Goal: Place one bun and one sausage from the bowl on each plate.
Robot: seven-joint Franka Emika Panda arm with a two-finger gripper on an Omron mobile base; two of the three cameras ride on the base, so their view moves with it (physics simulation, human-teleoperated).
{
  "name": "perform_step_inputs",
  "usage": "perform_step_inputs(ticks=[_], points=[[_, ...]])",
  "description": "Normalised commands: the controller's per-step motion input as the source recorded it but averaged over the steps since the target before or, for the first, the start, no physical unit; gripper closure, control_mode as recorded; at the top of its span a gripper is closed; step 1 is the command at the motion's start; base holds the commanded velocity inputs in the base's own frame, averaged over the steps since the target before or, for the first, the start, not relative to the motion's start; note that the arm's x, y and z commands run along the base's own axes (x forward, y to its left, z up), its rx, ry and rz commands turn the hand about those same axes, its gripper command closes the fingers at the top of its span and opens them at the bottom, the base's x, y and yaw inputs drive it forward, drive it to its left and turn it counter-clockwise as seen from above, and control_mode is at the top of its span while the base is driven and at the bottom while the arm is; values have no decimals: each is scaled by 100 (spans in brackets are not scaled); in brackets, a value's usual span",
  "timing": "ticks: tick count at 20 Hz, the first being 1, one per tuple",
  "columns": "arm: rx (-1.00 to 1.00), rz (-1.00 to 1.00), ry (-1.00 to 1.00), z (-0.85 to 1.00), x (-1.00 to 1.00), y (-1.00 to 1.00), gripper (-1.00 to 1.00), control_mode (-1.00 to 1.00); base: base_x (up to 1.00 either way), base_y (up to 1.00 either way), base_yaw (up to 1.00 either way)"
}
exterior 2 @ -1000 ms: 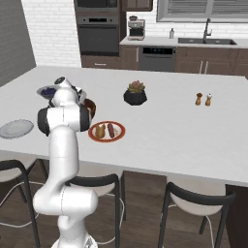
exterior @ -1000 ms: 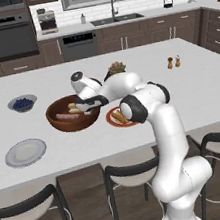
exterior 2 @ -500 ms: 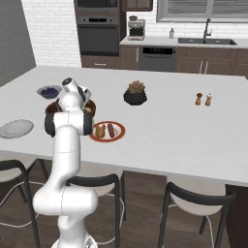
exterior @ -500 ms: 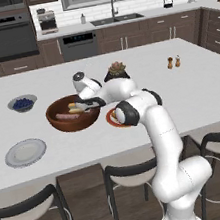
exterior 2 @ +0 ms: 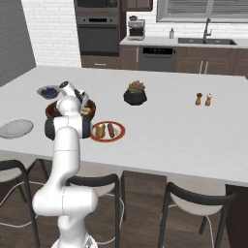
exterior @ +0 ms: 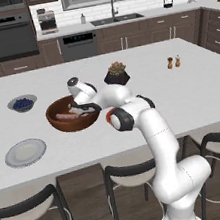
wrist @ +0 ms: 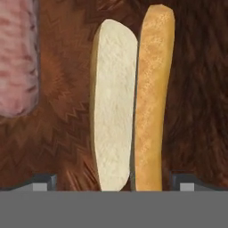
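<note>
While the arm is bent low over the white island counter (exterior: 200,92), the gripper (wrist: 113,180) is parked inside the dark-brown wooden bowl (exterior: 59,124), jaws spread wide with nothing clamped between them. Through the hand camera, a split bun (wrist: 131,102) is seen lying on the bowl's wood-grain floor, pale cut face on one side and golden crust on the other, lined up right in the gap between the two finger tips (wrist: 42,181). A pink sausage (wrist: 18,58) is spotted off to the left edge of that view, apart from the bun.

From the left base camera, the bowl is found left of center on the counter, with a small grey-blue bowl of berries (exterior: 22,103) set farther back and to the left, and a grey plate (exterior: 25,152) sat bare at the near left. From the right base camera, an orange-rimmed plate (exterior 2: 107,131) is seen just right of the bowl, already loaded with one bun and one sausage. A dark potted plant (exterior 2: 135,94) is placed farther back, and two shakers (exterior 2: 203,99) well off to the right.
</note>
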Motion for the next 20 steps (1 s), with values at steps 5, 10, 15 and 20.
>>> perform_step_inputs(ticks=[5,10,15,20], points=[[0,1,0,-5,10,4,-100,-100,0,0,0],[0,2,0,-16,25,0,-100,-100,0,0,0],[0,2,0,-6,14,0,-100,-100,0,0,0],[0,1,0,0,23,0,-100,-100,0,0,0]])
